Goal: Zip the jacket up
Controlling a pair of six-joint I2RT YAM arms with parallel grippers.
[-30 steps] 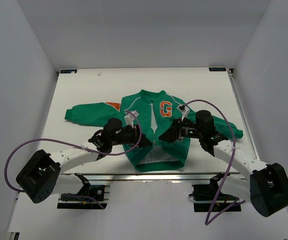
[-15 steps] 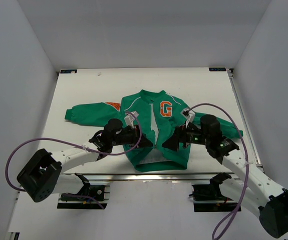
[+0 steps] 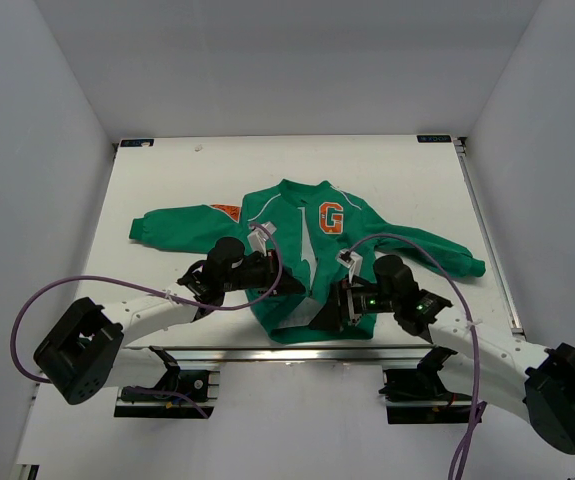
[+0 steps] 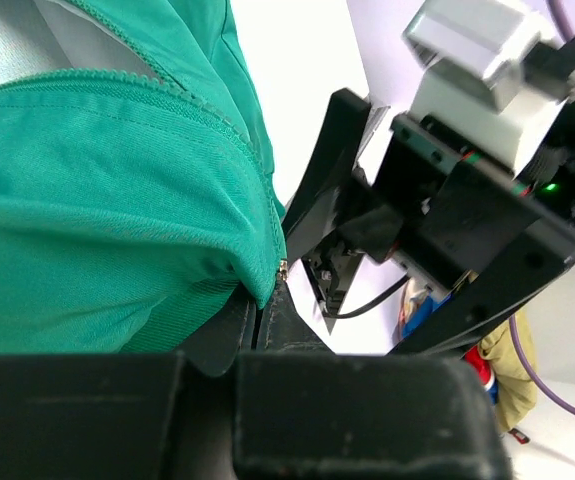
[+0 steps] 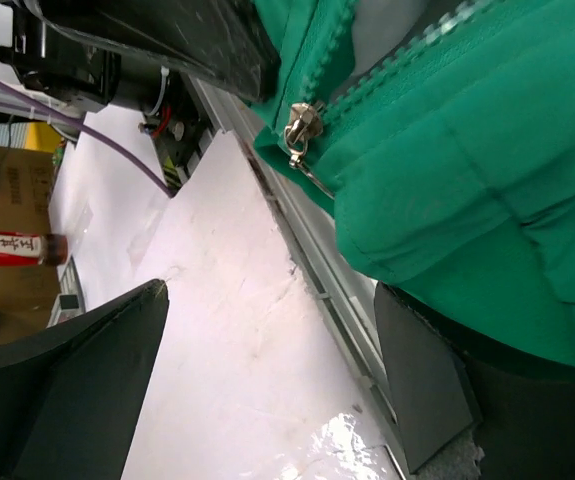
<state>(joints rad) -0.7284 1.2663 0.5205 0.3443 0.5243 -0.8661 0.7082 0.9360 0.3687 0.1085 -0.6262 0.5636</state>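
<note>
The jacket point(image 3: 307, 250) lies face up on the desk point(image 3: 187, 180), collar away from the arms and sleeves spread. Its front is parted towards the hem point(image 3: 312, 330), where both hands meet. The left hand point(image 4: 259, 318) is clenched on the bottom corner of one front panel, its fingers pinching the green cloth right beside the end of the zip teeth point(image 4: 167, 95). That grip looks meant to anchor the hem, so the cloth stays taut and does not ride up when the zip is drawn. The zip slider point(image 5: 302, 122) hangs at that same lower corner, close against the left hand, with its pull tab dangling free. It is just ahead of the right hand point(image 5: 269, 288), whose fingers are spread wide and grasp nothing, with bare desk between them. I judge the right hand is lined up to close on the tab and run it towards the collar. That makes this the start of the zipping, with nearly all of it left to do. Whether the two zip halves are already joined at the bottom I cannot tell. No container is near either hand. Well beyond the right hand, off the desk, stands a brown cardboard box point(image 5: 22, 200), and what it holds cannot be seen.
</note>
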